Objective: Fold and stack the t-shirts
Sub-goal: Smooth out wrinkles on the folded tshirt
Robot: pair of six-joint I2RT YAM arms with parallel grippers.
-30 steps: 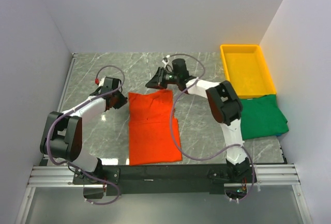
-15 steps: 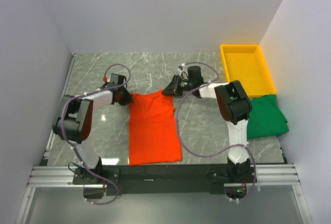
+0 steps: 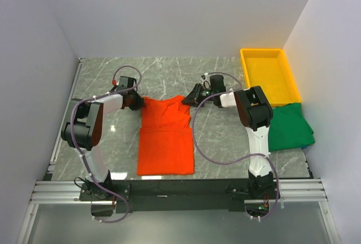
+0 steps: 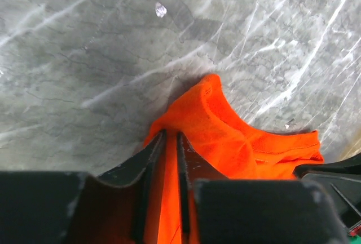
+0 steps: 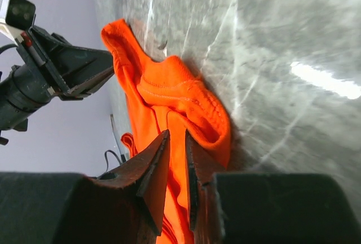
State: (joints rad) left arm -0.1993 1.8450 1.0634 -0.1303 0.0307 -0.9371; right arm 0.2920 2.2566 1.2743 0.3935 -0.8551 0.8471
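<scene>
Mostly flat orange-red shirt (image 3: 166,137), collar seemingly bunched.

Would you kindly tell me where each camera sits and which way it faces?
Top external: above and behind the bases, looking down on the table, orange shirt, green shirt, yellow tray; left arm and right arm whole, left gripper and right gripper at the orange collar.
Left wrist: on the left arm, looking past its fingers at the table and pinched orange cloth.
Right wrist: on the right arm, rolled sideways, facing the left gripper across the shirt.
Shared: every view shows that collar.
</scene>
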